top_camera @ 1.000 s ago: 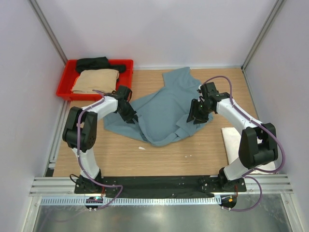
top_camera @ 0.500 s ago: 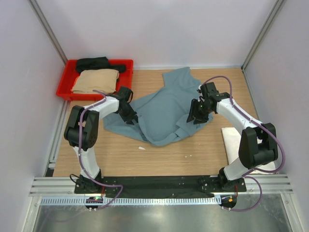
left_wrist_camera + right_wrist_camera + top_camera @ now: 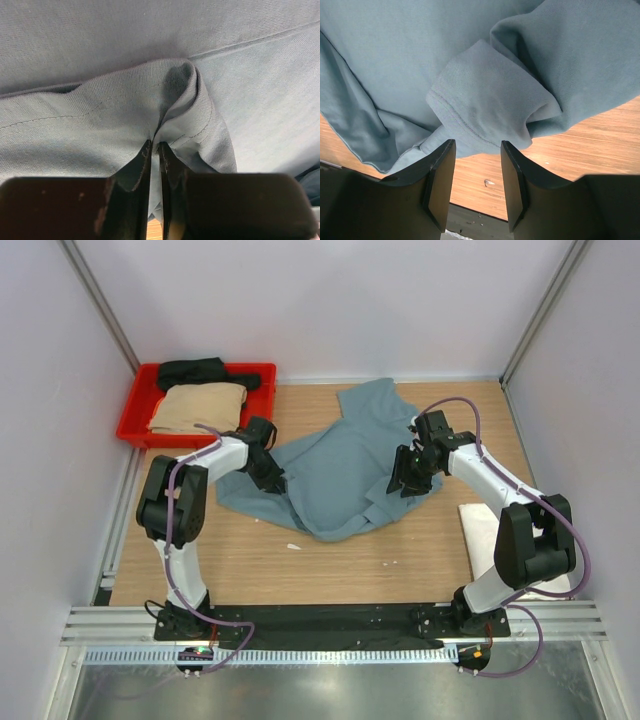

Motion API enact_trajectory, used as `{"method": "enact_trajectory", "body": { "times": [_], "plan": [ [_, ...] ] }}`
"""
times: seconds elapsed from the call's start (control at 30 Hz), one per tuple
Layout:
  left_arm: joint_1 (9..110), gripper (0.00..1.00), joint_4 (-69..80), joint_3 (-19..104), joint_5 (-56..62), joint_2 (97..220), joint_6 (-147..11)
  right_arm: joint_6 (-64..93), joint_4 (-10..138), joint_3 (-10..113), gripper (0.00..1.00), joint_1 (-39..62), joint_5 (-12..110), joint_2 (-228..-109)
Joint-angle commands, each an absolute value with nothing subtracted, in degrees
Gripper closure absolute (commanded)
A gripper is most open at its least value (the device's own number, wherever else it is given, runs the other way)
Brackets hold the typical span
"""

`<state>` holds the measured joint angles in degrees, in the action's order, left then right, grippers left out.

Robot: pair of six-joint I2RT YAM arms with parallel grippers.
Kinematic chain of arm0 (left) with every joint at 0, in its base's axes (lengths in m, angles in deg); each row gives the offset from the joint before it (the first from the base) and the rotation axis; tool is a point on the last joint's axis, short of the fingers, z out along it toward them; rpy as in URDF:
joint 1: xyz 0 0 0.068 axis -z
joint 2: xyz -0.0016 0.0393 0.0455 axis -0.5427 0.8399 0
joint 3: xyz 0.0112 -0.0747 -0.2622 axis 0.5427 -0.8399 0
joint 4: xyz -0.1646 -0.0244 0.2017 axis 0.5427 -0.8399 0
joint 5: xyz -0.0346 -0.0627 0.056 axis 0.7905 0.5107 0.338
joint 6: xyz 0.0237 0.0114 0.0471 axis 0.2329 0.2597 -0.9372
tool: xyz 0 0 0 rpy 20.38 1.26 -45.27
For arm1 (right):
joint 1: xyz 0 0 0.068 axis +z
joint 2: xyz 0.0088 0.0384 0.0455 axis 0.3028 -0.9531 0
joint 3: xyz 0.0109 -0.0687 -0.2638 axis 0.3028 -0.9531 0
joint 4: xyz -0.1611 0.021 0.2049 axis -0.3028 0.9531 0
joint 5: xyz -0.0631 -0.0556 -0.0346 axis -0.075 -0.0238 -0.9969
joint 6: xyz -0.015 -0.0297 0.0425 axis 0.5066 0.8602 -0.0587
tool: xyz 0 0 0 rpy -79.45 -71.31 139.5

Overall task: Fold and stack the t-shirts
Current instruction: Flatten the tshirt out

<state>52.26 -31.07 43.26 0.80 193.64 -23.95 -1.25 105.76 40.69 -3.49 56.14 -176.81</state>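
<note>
White t-shirt lies folded on the table, nearer than the teal-blue t-shirt and to its right, partly hidden by the right arm. The teal-blue t-shirt lies crumpled across the middle of the table. At its left edge the left end effector is closed on a raised fold of its cloth. At its right side the right end effector stands open, its fingers apart at a rolled sleeve hem. Beyond the teal-blue t-shirt, to its left, a red tray holds the folded tan t-shirt, with the black t-shirt behind it.
</note>
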Motion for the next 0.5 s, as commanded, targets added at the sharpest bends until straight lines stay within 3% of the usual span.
{"method": "enact_trajectory", "body": {
  "times": [0.0, 0.33, 0.47],
  "plan": [
    [52.4, 0.90, -30.0, 44.9, -0.4, 195.0, -24.3, -0.6, 104.8, 41.3, 0.53, -3.3, 56.9, -175.5],
    [55.6, 0.84, -31.6, 45.6, -4.6, 191.8, -24.3, 0.0, 105.0, 41.3, 0.53, -3.2, 57.1, -175.7],
    [57.8, 0.66, -33.4, 48.4, -7.8, 192.6, -27.5, 0.1, 104.9, 41.1, 0.53, -3.2, 57.3, -176.0]
  ]
}}
